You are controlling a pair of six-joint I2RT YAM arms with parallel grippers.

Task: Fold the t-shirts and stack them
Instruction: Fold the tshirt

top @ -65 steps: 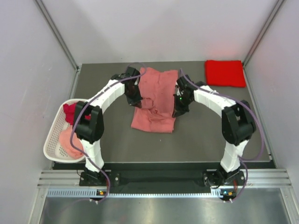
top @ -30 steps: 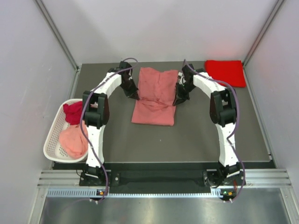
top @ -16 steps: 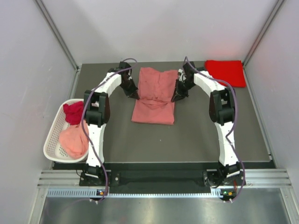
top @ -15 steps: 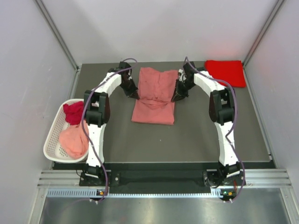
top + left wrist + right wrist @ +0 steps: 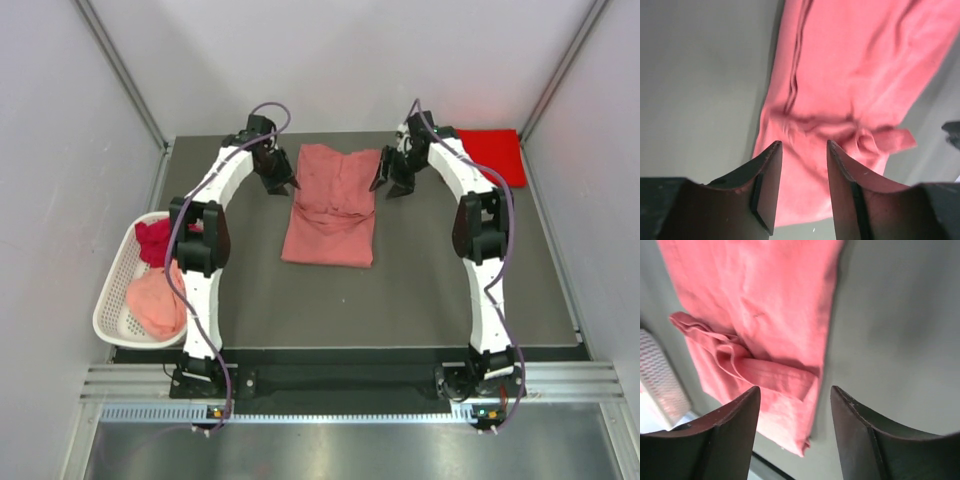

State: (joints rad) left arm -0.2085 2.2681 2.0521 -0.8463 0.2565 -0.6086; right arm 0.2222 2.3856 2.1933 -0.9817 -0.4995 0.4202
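A salmon pink t-shirt (image 5: 333,203) lies on the dark table as a long folded strip, also seen in the left wrist view (image 5: 850,95) and the right wrist view (image 5: 765,315). A bright red folded t-shirt (image 5: 497,152) rests at the far right corner. My left gripper (image 5: 283,184) hovers just off the pink shirt's upper left edge, open and empty (image 5: 804,146). My right gripper (image 5: 384,184) hovers off the upper right edge, open and empty too (image 5: 795,390). A dark crimson shirt (image 5: 155,240) and a pale pink one (image 5: 158,301) sit in the basket.
The white slotted basket (image 5: 112,300) stands at the table's left edge beside the left arm. Grey walls enclose the table on three sides. A metal rail runs along the near edge under both arm bases.
Both grippers have opened, let go of the salmon pink shirt and pulled back toward the far corners. The shirt now lies flat as a strip.
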